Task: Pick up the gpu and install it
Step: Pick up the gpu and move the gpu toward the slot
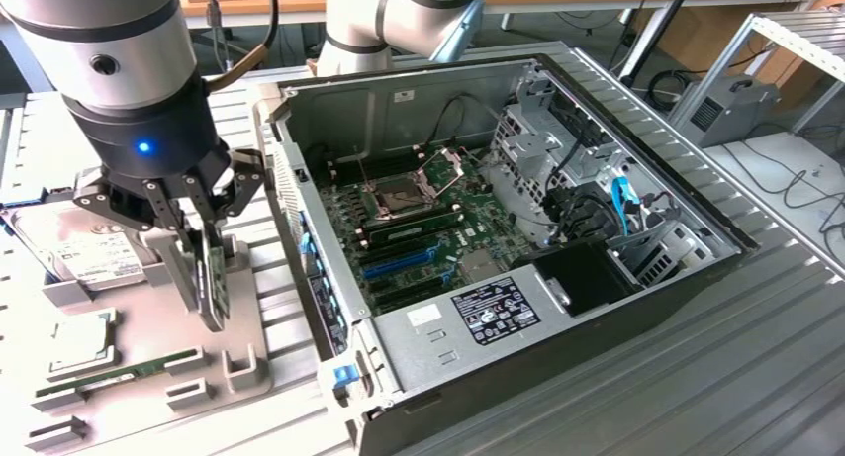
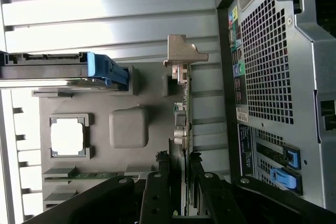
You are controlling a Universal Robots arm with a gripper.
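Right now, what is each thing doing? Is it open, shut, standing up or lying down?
gripper: shut on the gpu.
gpu: standing on edge at the gray holder.
computer case: lying on its side, side panel off.
blue card slots: empty.
hard drive: standing on edge.
memory stick: standing on edge in the holder.

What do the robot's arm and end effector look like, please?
The arm is a silver-grey cylinder with a black band and a black wrist carrying a glowing blue light. The end effector is black metal linkage. A black cable loops beside the arm.
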